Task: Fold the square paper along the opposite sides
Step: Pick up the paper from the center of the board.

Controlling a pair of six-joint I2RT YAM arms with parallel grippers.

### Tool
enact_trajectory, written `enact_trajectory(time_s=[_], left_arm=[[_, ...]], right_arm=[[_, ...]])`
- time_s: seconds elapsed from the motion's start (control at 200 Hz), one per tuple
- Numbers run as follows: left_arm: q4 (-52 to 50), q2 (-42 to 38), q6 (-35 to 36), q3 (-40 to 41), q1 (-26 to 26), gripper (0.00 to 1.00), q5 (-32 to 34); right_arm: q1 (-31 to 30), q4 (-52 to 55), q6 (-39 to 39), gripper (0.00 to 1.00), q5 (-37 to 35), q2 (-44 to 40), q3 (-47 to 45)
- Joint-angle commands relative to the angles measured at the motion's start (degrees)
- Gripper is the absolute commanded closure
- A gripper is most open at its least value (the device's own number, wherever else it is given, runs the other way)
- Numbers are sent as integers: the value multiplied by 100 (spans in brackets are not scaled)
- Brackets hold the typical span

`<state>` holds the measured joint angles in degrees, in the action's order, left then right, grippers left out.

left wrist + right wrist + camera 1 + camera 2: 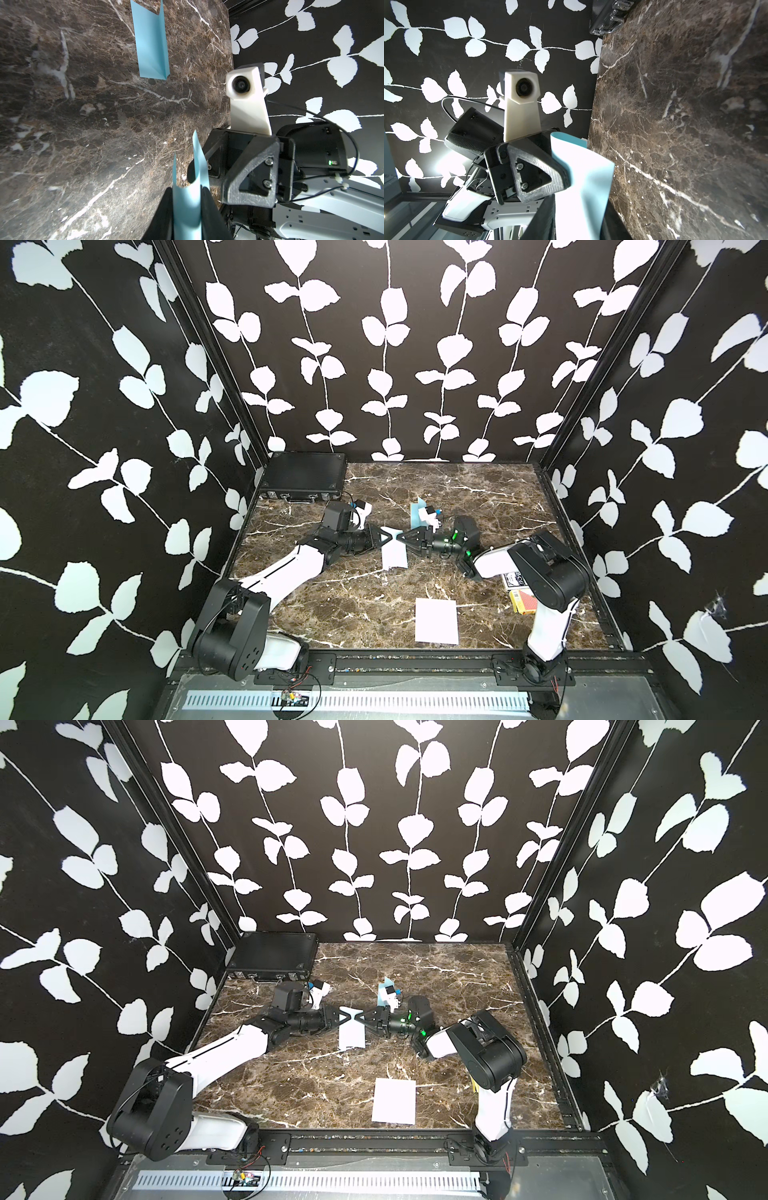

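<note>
The square paper, pale blue and white, hangs above the middle of the marble table between my two grippers, which meet tip to tip. My left gripper is part open on one side of it; the sheet bows into a narrow U between the fingers. My right gripper holds the opposite side. Its jaws stand wider, and the bowed paper fills the gap and touches both fingers. The right gripper's fingers show in the left wrist view.
A folded blue paper stands just behind the right gripper. A flat white sheet lies near the front edge. A black case sits at the back left. Card boxes lie by the right arm's base.
</note>
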<state>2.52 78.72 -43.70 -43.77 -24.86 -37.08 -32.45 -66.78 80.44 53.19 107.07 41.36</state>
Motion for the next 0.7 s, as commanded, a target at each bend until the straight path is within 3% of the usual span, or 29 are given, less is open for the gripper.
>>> enact_trajectory(time_s=[0.0, 0.52, 0.69], left_arm=[[49, -188, 99, 44, 55, 79, -58], [-48, -213, 209, 19, 63, 79, -11], [-123, -234, 273, 3, 63, 78, 76]], right_arm=[[36, -186, -108, 64, 129, -241, 83], [45, -77, -66, 81, 95, -353, -50], [45, 199, -149, 98, 97, -420, 0]])
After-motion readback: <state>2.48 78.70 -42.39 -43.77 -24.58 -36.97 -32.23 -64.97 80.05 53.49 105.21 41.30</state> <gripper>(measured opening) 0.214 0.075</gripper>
